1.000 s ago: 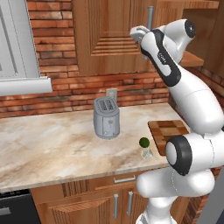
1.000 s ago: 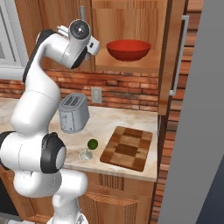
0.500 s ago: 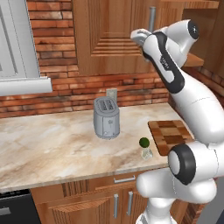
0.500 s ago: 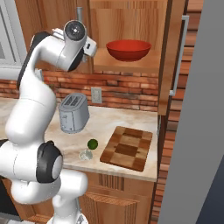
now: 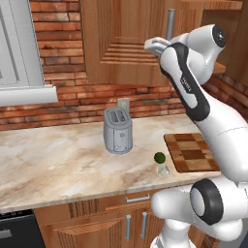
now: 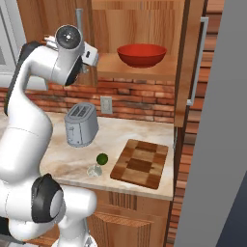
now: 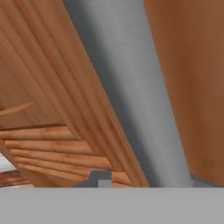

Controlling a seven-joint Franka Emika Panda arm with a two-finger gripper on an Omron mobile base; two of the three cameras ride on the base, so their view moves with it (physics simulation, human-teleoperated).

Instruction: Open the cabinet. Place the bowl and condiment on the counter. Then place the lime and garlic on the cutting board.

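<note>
Hand view puts our hand [image 7: 144, 179] right at the silver bar handle [image 7: 127, 87] of the cabinet [image 5: 121, 43], fingertips on either side, open around it. From the right base view we see the right door swung open, the bowl [image 6: 142, 55] on its shelf, the lime [image 6: 102, 158] beside the cutting board [image 6: 140, 163] on the counter [image 5: 53, 160].

cabinet handle [image 7: 131, 87]: runs off the top of the hand view, low end lost behind the finger tips
gripper [image 5: 154, 44]: tips tucked behind the arm's own link in the left base view, can't see how the jaws sit
garlic [image 5: 162, 170]: tiny pale blob under the lime [image 5: 159, 157], too small to make out
cutting board [image 5: 191, 152]: right edge covered by the arm
</note>
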